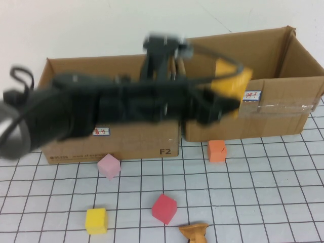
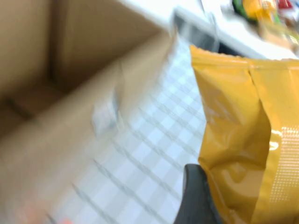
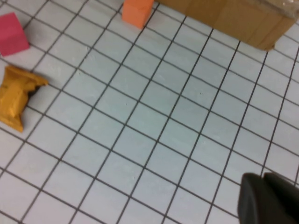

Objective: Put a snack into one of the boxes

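Stretched across the high view, the left gripper [image 1: 230, 98] is clamped on a yellow snack bag [image 1: 234, 81], held seemingly above the right box [image 1: 283, 109]. Closed, the right gripper [image 3: 268, 198] is hung over the gridded table [image 3: 154, 121].

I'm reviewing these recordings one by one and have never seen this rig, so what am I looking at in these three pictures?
It is a two-armed table robot. The high view looks down from the robot's own side; the other two come from cameras on each wrist. The left arm reaches across, and the left gripper holds a yellow snack bag at the front edge of the taped cardboard box. A wider box stands to its left. The right gripper, jaws shut and empty, hovers over the gridded table. Foam cubes lie there: orange, pink, red, yellow, plus a small brown wrapped snack.
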Available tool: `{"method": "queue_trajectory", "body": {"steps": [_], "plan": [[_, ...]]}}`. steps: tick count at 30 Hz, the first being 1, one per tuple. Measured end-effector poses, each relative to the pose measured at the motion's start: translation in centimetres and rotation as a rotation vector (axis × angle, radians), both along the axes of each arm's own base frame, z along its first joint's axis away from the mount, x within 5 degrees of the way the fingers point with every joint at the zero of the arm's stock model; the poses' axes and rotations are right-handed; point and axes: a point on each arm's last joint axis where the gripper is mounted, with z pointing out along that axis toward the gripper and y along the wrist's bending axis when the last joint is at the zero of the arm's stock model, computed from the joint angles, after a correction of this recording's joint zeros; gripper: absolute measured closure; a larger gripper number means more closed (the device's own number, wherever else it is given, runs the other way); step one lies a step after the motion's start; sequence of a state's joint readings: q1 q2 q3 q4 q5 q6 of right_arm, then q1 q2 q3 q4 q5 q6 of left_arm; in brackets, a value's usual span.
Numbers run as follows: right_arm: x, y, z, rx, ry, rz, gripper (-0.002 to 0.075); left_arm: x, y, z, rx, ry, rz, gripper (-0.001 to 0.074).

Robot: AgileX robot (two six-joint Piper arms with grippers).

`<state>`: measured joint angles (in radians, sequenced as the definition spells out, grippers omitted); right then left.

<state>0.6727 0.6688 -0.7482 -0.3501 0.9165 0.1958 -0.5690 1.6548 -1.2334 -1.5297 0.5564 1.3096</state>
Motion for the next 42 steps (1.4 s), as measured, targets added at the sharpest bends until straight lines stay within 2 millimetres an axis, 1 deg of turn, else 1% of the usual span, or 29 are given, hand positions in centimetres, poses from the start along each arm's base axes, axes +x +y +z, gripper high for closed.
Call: {"method": "queue_trajectory", "body": {"steps": [2,4,7,11,13,14,16,18,19,20,22,23,25,27,29,30,31,32,34,35,37,39,42], "plan": [[0.0,0.1,0.1,0.009,-0.007,0.000,0.0725,1.1,-0.4,1.9,-0.018,-0.070,0.024,0.0320],[0.1,0.1,0.1,0.014,-0.011,0.001,0.0725,2.4,-1.0,3.3,-0.030,-0.127,0.051,0.0320],[0.1,0.1,0.1,0.018,-0.014,0.001,0.0725,4.8,-2.0,4.2,-0.043,-0.181,0.102,0.0320],[0.1,0.1,0.1,0.018,-0.014,0.001,0.0725,8.2,-3.1,4.0,-0.027,-0.256,0.201,0.0320],[0.1,0.1,0.1,0.016,-0.012,0.000,0.0725,9.9,-3.6,3.0,0.002,-0.285,0.247,0.0317],[0.1,0.1,0.1,0.011,-0.008,0.000,0.0725,10.5,-3.8,2.3,0.017,-0.289,0.262,0.0298],[0.0,0.0,0.0,-0.003,0.001,0.001,0.0725,11.4,-4.0,1.6,0.037,-0.296,0.298,0.0202],[-0.1,-0.1,-0.1,-0.013,0.007,0.002,0.0725,11.7,-4.0,1.1,0.054,-0.302,0.306,0.0126],[-0.1,-0.1,-0.1,-0.016,0.009,0.003,0.0725,11.7,-4.0,1.1,0.067,-0.312,0.304,0.0107],[-0.1,-0.1,-0.1,-0.020,0.009,0.006,0.0725,11.7,-4.0,1.3,0.094,-0.344,0.296,0.0110],[-0.1,-0.1,-0.1,-0.025,0.009,0.010,0.0725,11.5,-3.8,1.7,0.111,-0.365,0.291,0.0152],[-0.1,-0.1,-0.1,-0.025,0.009,0.010,0.0725,11.4,-3.7,2.0,0.118,-0.371,0.286,0.0189],[-0.1,-0.1,-0.1,-0.025,0.009,0.010,0.0725,10.8,-3.6,2.7,0.130,-0.364,0.261,0.0281],[-0.1,-0.1,-0.1,-0.027,0.011,0.009,0.0725,9.7,-3.4,3.4,0.173,-0.342,0.195,0.0422],[-0.1,-0.1,-0.2,-0.034,0.015,0.011,0.0725,8.3,-2.8,3.9,0.277,-0.303,0.109,0.0584],[-0.1,-0.2,-0.2,-0.038,0.016,0.012,0.0725,7.5,-2.3,4.2,0.341,-0.267,0.081,0.0636],[-0.1,-0.2,-0.2,-0.044,0.018,0.015,0.0725,6.9,-1.8,4.4,0.397,-0.234,0.068,0.0666],[-0.2,-0.2,-0.2,-0.050,0.019,0.018,0.0725,6.2,-1.2,4.6,0.466,-0.188,0.065,0.0690],[-0.2,-0.2,-0.2,-0.062,0.022,0.025,0.0725,5.2,0.2,4.8,0.581,-0.103,0.080,0.0715],[-0.2,-0.2,-0.3,-0.068,0.022,0.029,0.0725,4.3,1.3,4.5,0.692,0.015,0.092,0.0727],[-0.2,-0.3,-0.3,-0.075,0.023,0.031,0.0725,3.4,2.1,3.8,0.776,0.139,0.082,0.0730],[-0.2,-0.3,-0.3,-0.076,0.025,0.030,0.0725,2.6,2.3,2.6,0.822,0.220,0.060,0.0733],[-0.2,-0.3,-0.3,-0.078,0.027,0.031,0.0725,1.1,1.8,0.7,0.850,0.279,0.046,0.0735]]}}
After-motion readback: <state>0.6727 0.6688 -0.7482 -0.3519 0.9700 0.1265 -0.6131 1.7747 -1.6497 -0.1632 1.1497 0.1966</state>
